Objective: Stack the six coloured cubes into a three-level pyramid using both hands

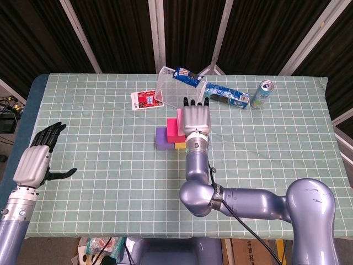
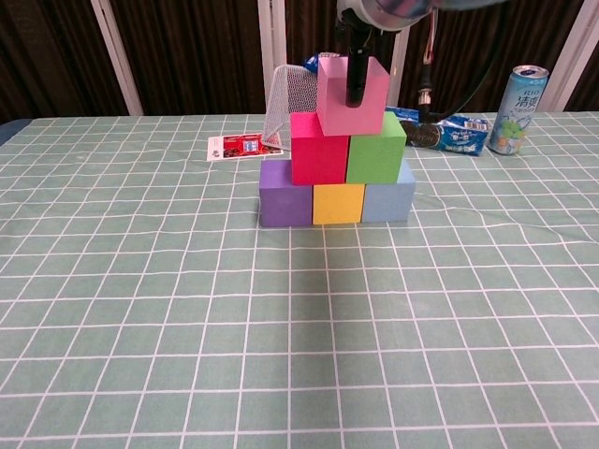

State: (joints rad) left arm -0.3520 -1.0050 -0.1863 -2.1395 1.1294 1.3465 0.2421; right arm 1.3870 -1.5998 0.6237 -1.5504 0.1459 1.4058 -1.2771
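The right hand (image 1: 196, 118) grips the pink cube (image 2: 352, 95), which sits atop the red cube (image 2: 318, 149) and green cube (image 2: 376, 148). Below these lie the purple cube (image 2: 284, 206), yellow cube (image 2: 338, 204) and blue cube (image 2: 388, 201). The left hand (image 1: 34, 162) is open, well left of the pink cube.

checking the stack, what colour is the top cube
Pink top cube, clearest in the chest view.

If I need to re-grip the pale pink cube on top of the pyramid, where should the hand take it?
Take the pale pink foam cube by its left and right faces, coming straight down from above. It sits on the red cube and green cube, so only its sides and top are free. The right hand is already over it, a finger on its front face.
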